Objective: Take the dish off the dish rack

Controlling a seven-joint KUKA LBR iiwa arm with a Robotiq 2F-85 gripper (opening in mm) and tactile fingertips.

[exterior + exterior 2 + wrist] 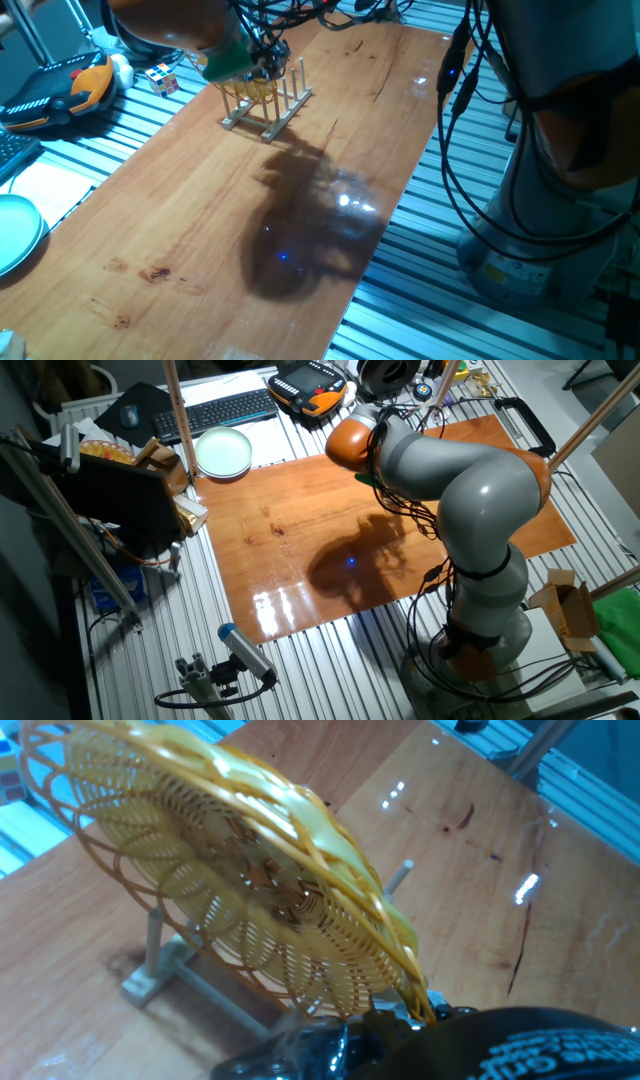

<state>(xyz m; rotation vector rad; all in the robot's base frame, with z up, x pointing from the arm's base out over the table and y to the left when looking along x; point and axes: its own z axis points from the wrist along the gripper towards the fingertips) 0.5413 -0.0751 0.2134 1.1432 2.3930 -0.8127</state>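
Observation:
The yellow woven dish [250,890] fills the hand view, tilted on edge over the light wooden dish rack [160,970]; one peg [400,875] shows behind it. My gripper [400,1020] is at the dish's lower rim, and its dark fingers [480,1040] look closed on that rim. In one fixed view the gripper [258,62] sits right above the rack [275,105] at the board's far end, with the dish [255,90] between the pegs. I cannot tell whether the dish still rests on the rack. In the other fixed view the arm hides both.
A teal plate [15,230] [223,453] lies off the board's left side. A Rubik's cube [163,78] and an orange-black pendant [55,90] lie near the rack. Cables [470,100] hang at the right. A keyboard [215,410] is beyond the plate.

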